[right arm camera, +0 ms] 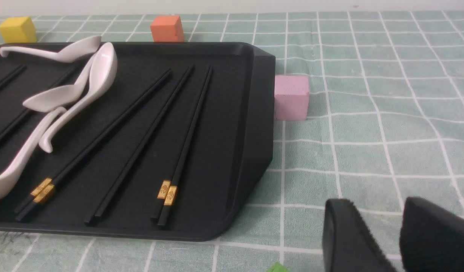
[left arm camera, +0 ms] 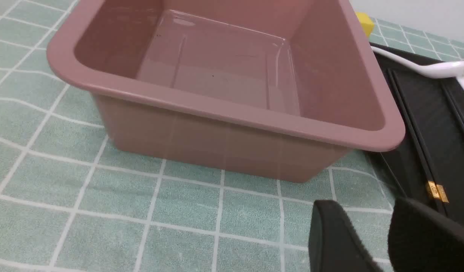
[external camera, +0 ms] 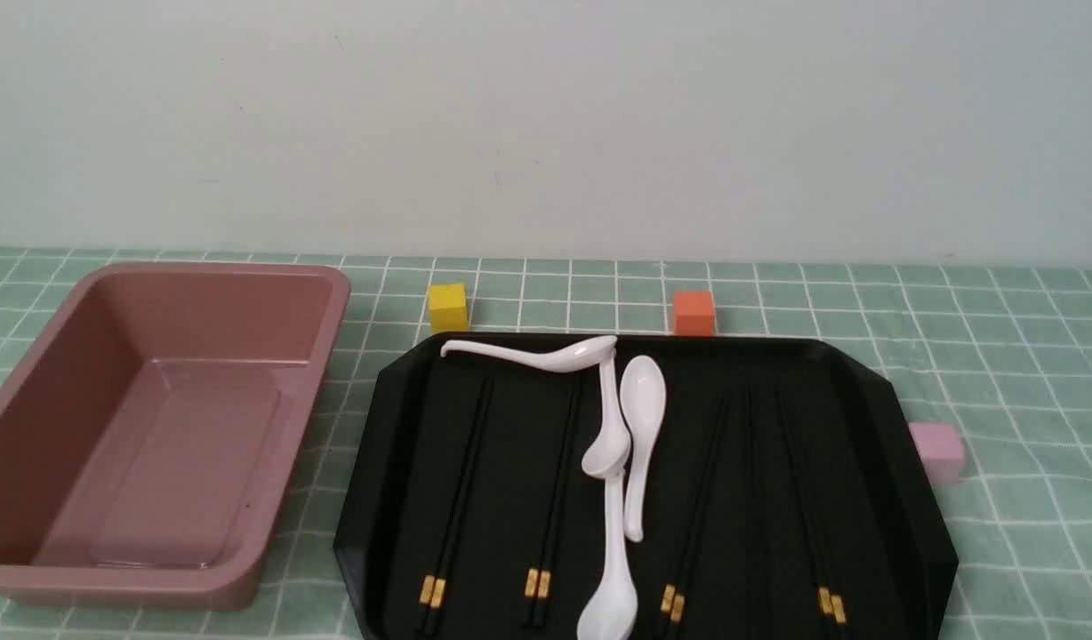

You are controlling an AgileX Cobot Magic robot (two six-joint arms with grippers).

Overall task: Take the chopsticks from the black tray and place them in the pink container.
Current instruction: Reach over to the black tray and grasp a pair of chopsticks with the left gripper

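Note:
The black tray point(external camera: 906, 498) lies in the middle of the table, with the chopsticks point(external camera: 461, 498) in several pairs along it, gold bands at the near end. White spoons point(external camera: 639, 427) rest across its centre. The empty pink container point(external camera: 331, 342) stands left of the tray. Neither gripper shows in the front view. In the left wrist view my left gripper point(left arm camera: 364, 204) is open over the cloth, near the pink container point(left arm camera: 232, 109) and the tray's nearest chopsticks point(left arm camera: 417, 143). My right gripper point(right arm camera: 375, 202) is open and empty over the cloth beside the tray point(right arm camera: 254, 124) and its chopsticks point(right arm camera: 184, 147).
A yellow cube point(external camera: 447, 308) and an orange cube point(external camera: 694, 313) sit just behind the tray. A small pale pink cube point(external camera: 936, 451) touches its right side. A bit of something green point(right arm camera: 277, 268) shows on the checked green cloth near the right gripper.

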